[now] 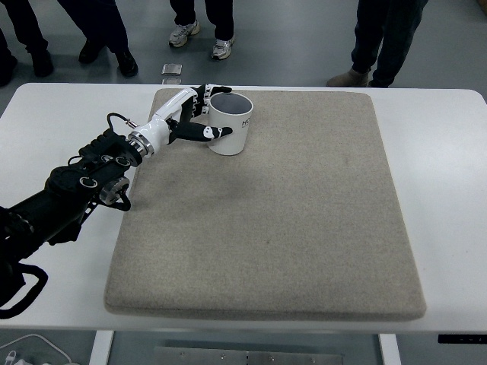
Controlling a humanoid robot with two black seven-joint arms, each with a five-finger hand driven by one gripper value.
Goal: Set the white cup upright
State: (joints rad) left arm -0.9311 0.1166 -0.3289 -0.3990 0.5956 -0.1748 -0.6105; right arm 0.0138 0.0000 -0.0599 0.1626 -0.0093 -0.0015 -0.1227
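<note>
Standing upright: white cup, mouth up, dark interior visible, base flat on beige mat at far-left corner region. Print on cup wall starts with "H", rest curving out of view. Left hand at cup's left side; thumb laid against near-left wall, fingers arched at far-left rim. Whether fingertips touch rim or sit just clear: cannot tell. No firm clamp evident; fingers loosely curved about cup, not spread wide, not fully closed. Left arm entering from left edge across white desk and mat border. Right hand not in view.

Judged status: uprighting essentially achieved; step in hand judged as release and withdrawal.

Recommended conduct of step: open thumb and fingers outward together before any arm motion, so neither drags on wall or rim. Retreat leftward and slightly upward, away from cup, not across mouth. Keep pace slow; cup sits near mat's far edge, soft mat surface offers uncertain footing, and sideways nudge could tip it again. Confirm base fully seated before clearing.

Surroundings: several persons' legs and shoes at top beyond desk; small grey object on floor behind. No interference with work area noted.
</note>
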